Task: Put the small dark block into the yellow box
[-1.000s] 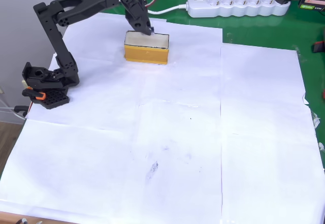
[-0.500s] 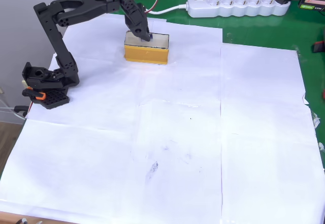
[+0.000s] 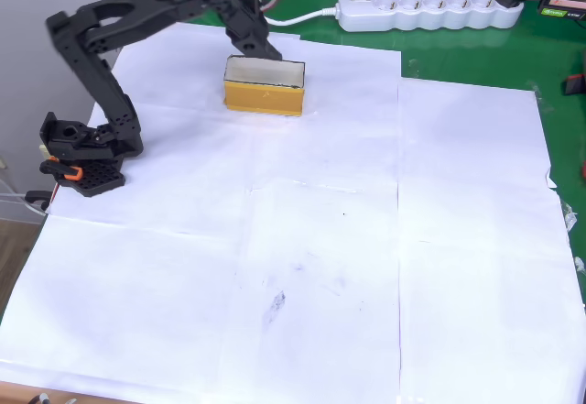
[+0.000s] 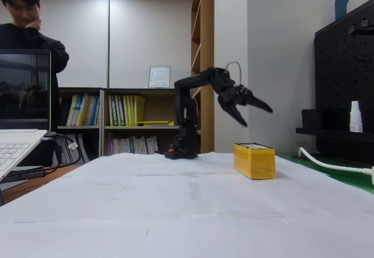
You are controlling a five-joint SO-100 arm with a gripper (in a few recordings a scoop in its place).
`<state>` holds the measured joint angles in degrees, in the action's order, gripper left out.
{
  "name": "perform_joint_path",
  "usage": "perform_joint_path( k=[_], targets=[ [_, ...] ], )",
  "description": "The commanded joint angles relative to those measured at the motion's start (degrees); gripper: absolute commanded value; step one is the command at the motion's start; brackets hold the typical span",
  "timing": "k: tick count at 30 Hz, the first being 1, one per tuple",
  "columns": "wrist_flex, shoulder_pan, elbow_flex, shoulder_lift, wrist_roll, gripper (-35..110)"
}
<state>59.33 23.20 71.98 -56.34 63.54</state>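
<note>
Hovering above the yellow box point(image 4: 254, 160) right of centre in the fixed view, the gripper point(image 4: 255, 114) has its two fingers spread wide with nothing between them, which reads as a release posture over the box's open top. Seen from overhead, the gripper point(image 3: 266, 51) sits at the box's point(image 3: 265, 97) far rim in the upper left. I cannot make out the small dark block; it is probably already inside.

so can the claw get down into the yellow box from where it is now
Probably yes. The claw hangs open above the yellow box, the box's top is open, and nothing stands between them in the fixed view.
</note>
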Motion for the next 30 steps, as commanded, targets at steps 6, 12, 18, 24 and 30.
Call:
perform_joint_path(
  k=[6, 12, 18, 24, 30],
  targets=[
    [-1.23, -8.61, -27.16, 28.65, 1.49, 2],
    [-1.76, -17.49, -53.09, 50.98, 12.57, 0],
    [2.11, -20.92, -66.01, 61.26, 18.9, 0],
    [18.54, -19.34, -66.01, 67.85, 19.25, 0],
    [23.29, -20.39, -66.09, 67.85, 18.9, 0]
  ],
)
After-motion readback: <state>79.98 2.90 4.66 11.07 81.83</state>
